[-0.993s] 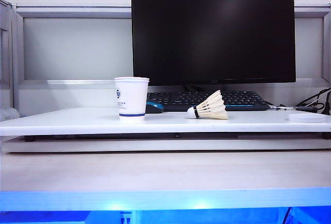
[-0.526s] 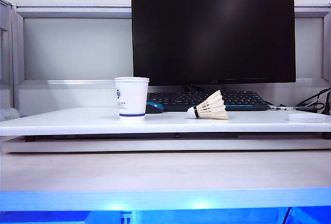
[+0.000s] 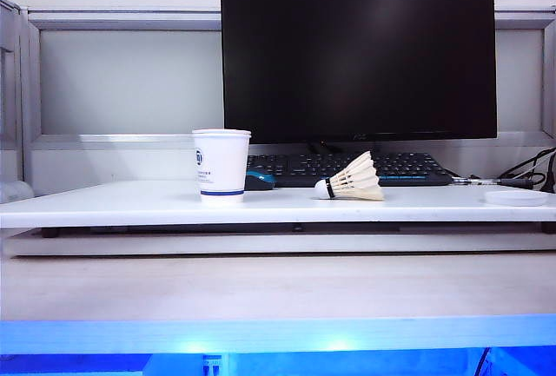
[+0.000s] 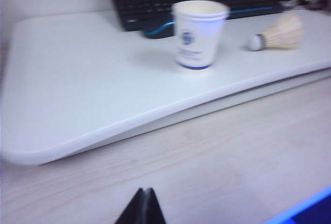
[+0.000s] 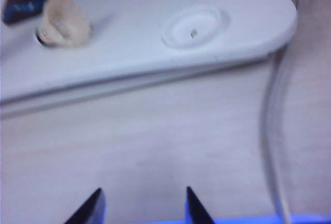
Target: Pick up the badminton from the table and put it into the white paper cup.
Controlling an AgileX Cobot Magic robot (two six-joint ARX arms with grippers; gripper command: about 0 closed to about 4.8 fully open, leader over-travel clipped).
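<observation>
Two task items sit apart on the white table (image 3: 130, 202): an upright white paper cup (image 3: 221, 164) and, to its right, the badminton (image 3: 350, 180) lying on its side. Left gripper (image 4: 144, 206) hangs above the lower wood surface, jaws pressed together; right gripper (image 5: 142, 206) likewise, jaws parted and empty

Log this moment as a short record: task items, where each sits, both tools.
badminton: lying on its side on the table, cork tip toward the cup
white paper cup: upright on the table, apart from the badminton, nothing seen inside
left tool: fingertips together, shut, low over the wood-grain surface short of the table, holding nothing
right tool: fingertips apart, open, empty, over the wood-grain surface short of the table
white lid: flat on the table near its right end
</observation>
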